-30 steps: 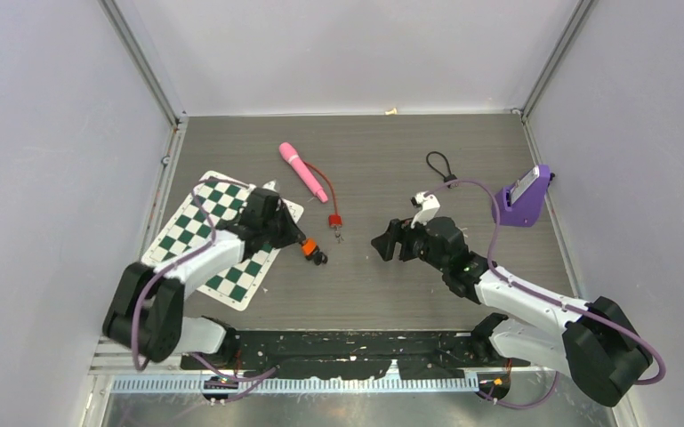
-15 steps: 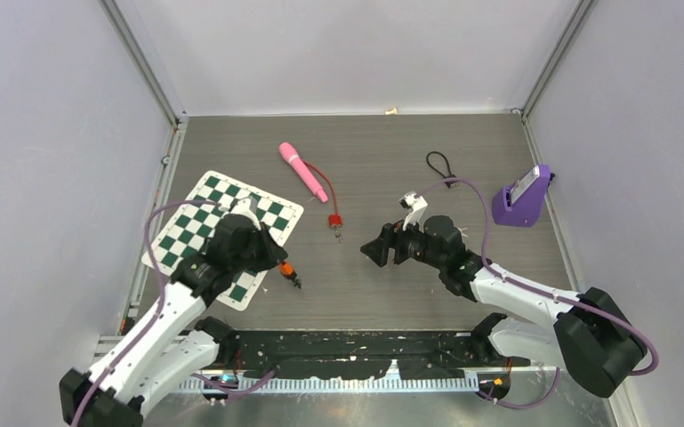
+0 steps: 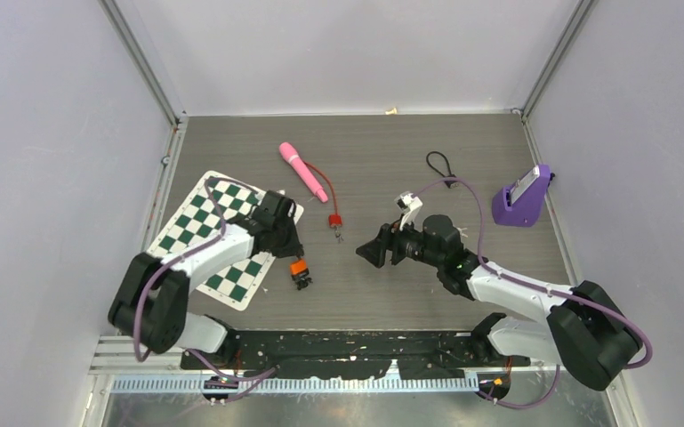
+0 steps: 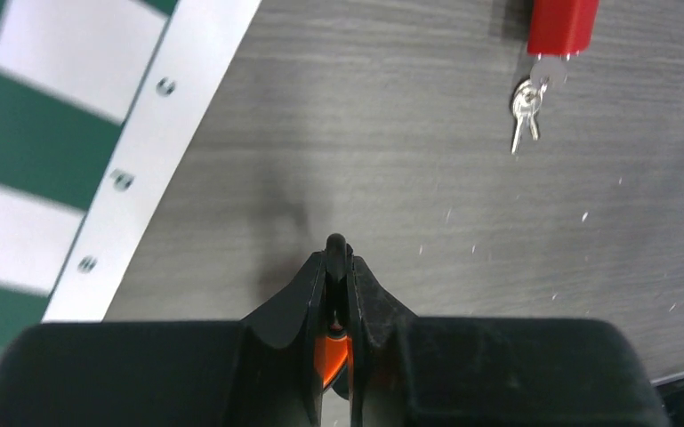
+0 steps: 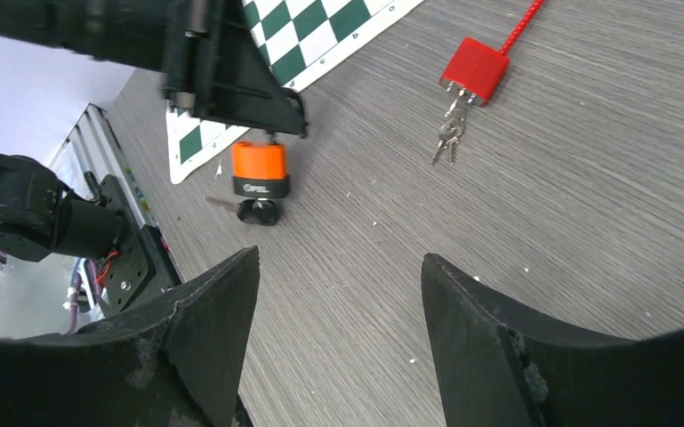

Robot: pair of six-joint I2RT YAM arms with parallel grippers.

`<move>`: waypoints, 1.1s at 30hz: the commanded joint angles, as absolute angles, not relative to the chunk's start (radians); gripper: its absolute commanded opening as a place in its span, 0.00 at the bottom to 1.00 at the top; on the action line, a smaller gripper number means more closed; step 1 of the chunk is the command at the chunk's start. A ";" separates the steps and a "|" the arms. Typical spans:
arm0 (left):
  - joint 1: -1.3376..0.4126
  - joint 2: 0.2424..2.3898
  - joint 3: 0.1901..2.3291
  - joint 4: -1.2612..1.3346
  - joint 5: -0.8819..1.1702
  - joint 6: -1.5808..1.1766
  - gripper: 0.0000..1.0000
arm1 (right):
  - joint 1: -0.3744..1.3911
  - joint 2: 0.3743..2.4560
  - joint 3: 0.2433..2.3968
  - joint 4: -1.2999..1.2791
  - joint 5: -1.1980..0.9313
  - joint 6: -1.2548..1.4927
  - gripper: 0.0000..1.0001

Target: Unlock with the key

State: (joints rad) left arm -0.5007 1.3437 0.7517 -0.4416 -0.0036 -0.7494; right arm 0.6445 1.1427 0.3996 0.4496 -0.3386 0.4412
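Moving the lock: my left hand (image 4: 336, 265) is clenching the shackle of the orange padlock (image 5: 259, 171). My right hand (image 5: 338, 267), spread open, is needing a square, level pinch on the key (image 5: 258, 212).

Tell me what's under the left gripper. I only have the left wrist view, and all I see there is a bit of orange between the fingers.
Observer: An orange padlock. The left gripper is pinching its shackle from above.
Operator: Is a key in it?
Observer: A black-headed key sits right at its base, but a blade points off sideways, so I can't tell whether it's inserted.
Operator: And the right gripper?
Observer: The right gripper is open and holding nothing, just right of the red lock.
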 commanded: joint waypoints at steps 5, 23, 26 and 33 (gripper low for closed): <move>-0.471 1.553 0.784 -0.084 0.099 -0.737 0.17 | 0.666 1.220 0.405 0.606 -0.433 0.489 0.70; -0.431 1.180 0.934 -0.419 -0.054 -0.650 0.88 | 0.648 1.087 0.569 0.142 -0.031 0.315 0.81; -0.431 1.050 1.034 -0.568 -0.132 -0.610 0.96 | 0.580 1.091 0.660 0.036 0.130 0.279 0.89; -0.430 0.865 1.185 -0.776 -0.312 -0.472 1.00 | 0.324 1.295 0.870 -0.120 0.140 0.242 0.92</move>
